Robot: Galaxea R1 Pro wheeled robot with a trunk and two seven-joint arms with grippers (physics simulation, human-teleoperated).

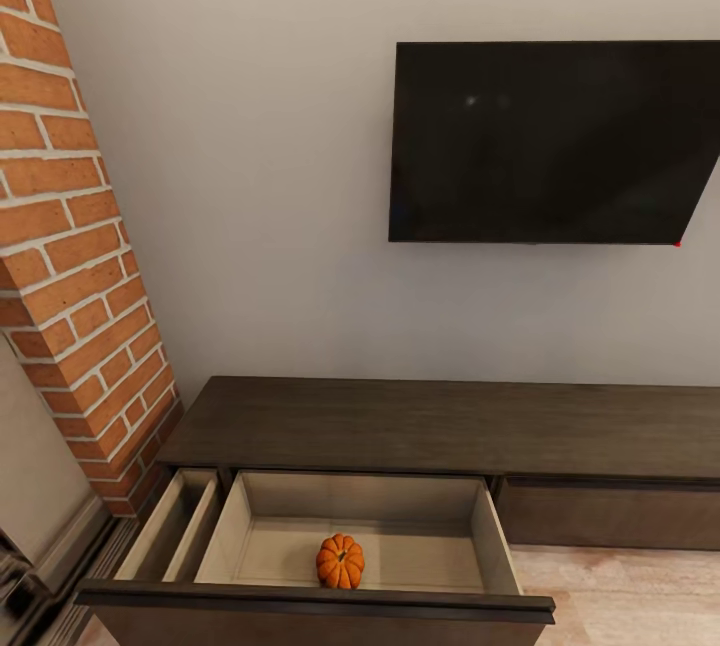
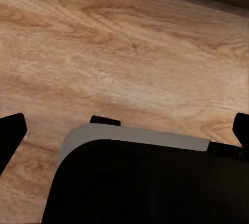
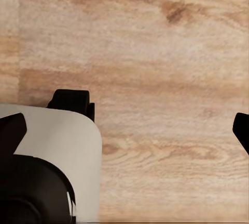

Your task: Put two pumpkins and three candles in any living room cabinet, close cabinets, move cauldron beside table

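A small orange ribbed pumpkin [image 1: 340, 561] sits on the beige floor of a pulled-out drawer [image 1: 300, 606] of the long dark brown cabinet [image 1: 440, 426], near the drawer's front. In the left wrist view, my left gripper [image 2: 127, 128] hangs open over the wooden floor, its dark fingertips [image 2: 11, 130] wide apart with nothing between them. The right wrist view has my right gripper [image 3: 127, 128] open too, fingertips [image 3: 11, 130] far apart above the floor and the robot's base. Candles and cauldron are out of view.
A black TV [image 1: 550, 141] hangs on the grey wall above the cabinet. A red brick column [image 1: 70, 256] stands at the left, right beside the open drawer. The robot's base [image 2: 140, 182] lies below both wrists. Light wooden floor [image 1: 630, 596] runs right of the drawer.
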